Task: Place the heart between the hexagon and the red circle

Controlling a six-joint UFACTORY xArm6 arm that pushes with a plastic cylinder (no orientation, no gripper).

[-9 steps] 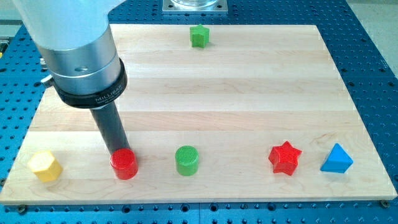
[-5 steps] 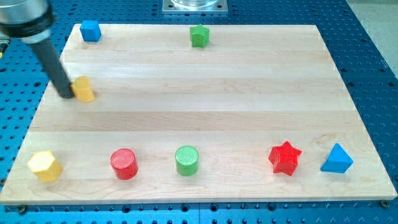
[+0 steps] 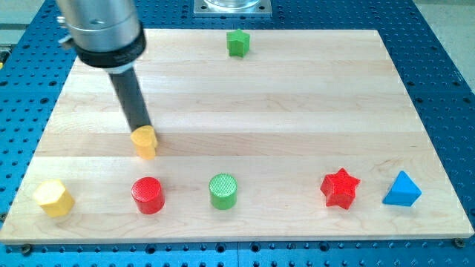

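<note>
The yellow heart lies left of the board's middle, above the red circle. The yellow hexagon sits near the view's bottom left corner. My tip touches the heart's upper edge, on its top-left side. The heart is not above the gap between hexagon and red circle, but in the circle's column.
A green circle stands right of the red circle. A red star and a blue triangle are at the bottom right. A green star is near the top edge. The arm's housing hides the board's top left corner.
My tip went from the red circle up to the left edge, then pushed the yellow heart down and right to above the red circle. The arm now hides the blue block.
</note>
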